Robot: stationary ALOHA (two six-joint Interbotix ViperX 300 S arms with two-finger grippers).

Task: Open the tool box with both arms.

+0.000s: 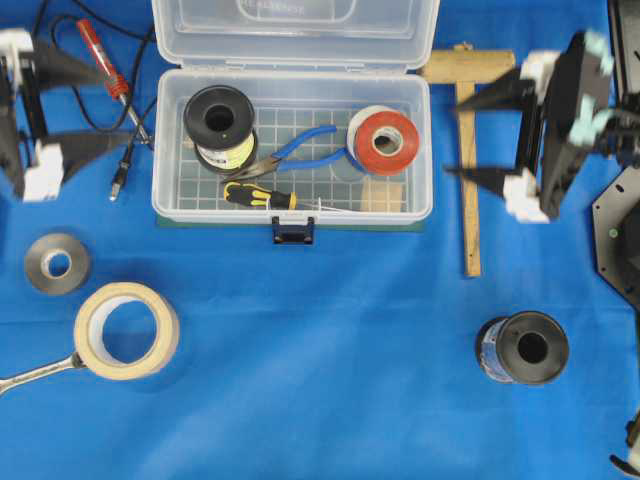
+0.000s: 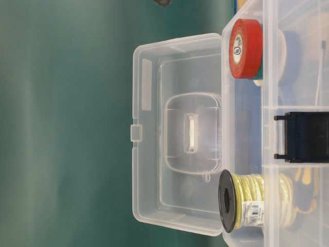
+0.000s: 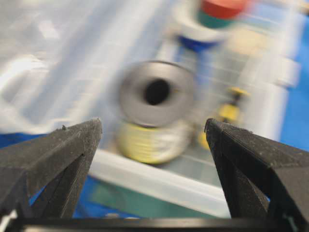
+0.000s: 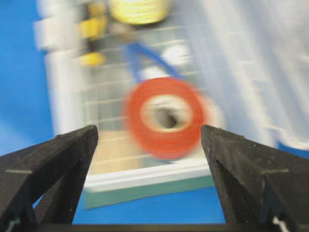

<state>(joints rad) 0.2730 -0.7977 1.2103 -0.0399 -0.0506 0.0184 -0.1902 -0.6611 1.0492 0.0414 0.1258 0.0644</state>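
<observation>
Overhead exterior view shows us the tool box point(image 1: 292, 150) sitting toward the back middle of the blue bench point(image 1: 320, 380), its lid point(image 1: 295, 30) already swung back and resting open behind the tray. We judge the task essentially done. The left gripper point(image 1: 95, 120) and the right gripper point(image 1: 470, 135) stand off either end of the box, touching nothing, fingers spread wide and empty.

The box looks to us like thin clear plastic: stiff enough to keep its shape, smooth and probably slippery, and likely to flex or skid if pushed at one corner. With a yellow wire spool point(image 1: 222, 125), red tape point(image 1: 385, 142), blue pliers point(image 1: 295, 152) and a screwdriver point(image 1: 260, 195) inside, we reckon the tray is weighted enough to stay put. If we needed a hold, we would take the lid's front rim or the end walls, not the dark blue latch point(image 1: 293, 231).
</observation>
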